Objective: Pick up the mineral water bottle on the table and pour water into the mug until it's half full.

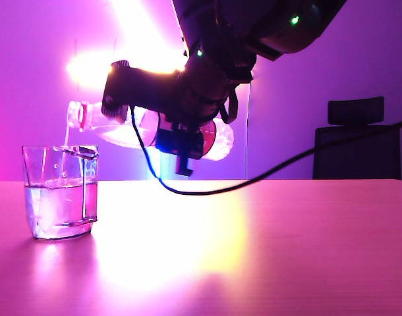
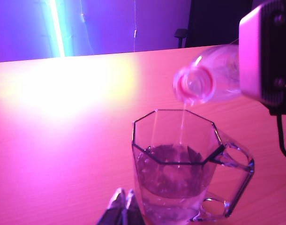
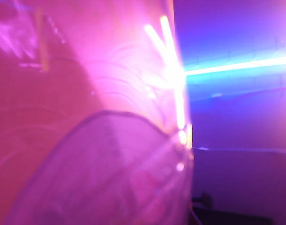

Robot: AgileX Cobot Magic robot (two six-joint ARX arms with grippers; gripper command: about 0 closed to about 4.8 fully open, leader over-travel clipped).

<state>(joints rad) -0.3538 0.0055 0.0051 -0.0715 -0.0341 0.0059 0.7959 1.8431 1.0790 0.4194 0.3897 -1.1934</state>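
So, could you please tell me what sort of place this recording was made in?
Probably an office or lab room lit with coloured light: a wide wooden table, a dark office chair against the wall behind it, and a bright light strip on the wall.

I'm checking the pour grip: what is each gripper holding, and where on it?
The right gripper holds the mineral water bottle around its labelled middle. The left gripper, jaws together, holds nothing.
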